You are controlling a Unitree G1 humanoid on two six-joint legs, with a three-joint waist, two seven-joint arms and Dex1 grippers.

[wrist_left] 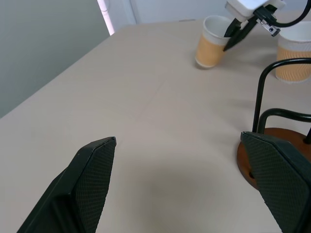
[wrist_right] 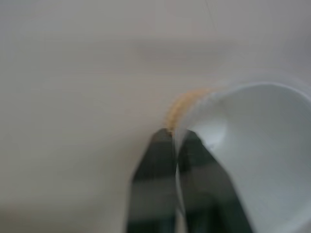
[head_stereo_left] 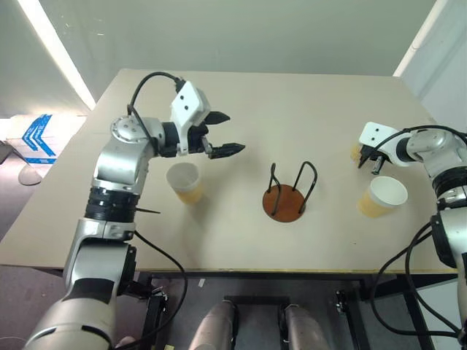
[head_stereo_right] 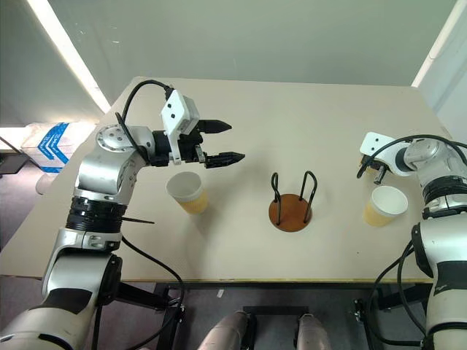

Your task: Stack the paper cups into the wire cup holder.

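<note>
**Right gripper pinched on the far cup's rim**

Your landmark was the wire cup holder [head_stereo_left: 285, 200] — a round rust-brown disc with thin black wire loops standing upright, set on the beige table [head_stereo_left: 292, 102] and holding no cup.

Your right gripper [wrist_left: 232, 39] was clenched on the rim of one tan-yellow ribbed paper cup with a white inside [wrist_left: 212, 41], well to the right of the holder and a little farther back. One finger [wrist_right: 154, 170] sat outside the wall and the other inside — the white rim was nipped between them, and the cup stood upright on the table.

A second paper cup of the same kind [head_stereo_left: 381, 197] stood just nearer you than that one, also well right of the holder, apart from the gripper.

The third paper cup [head_stereo_left: 185, 182] stood upright to the left of the holder, near it but not touching.

Your left gripper [head_stereo_left: 222, 133] hung above the table left of the holder, behind the third cup, its black fingers [wrist_left: 90, 182] spread wide and grasping nothing.
</note>
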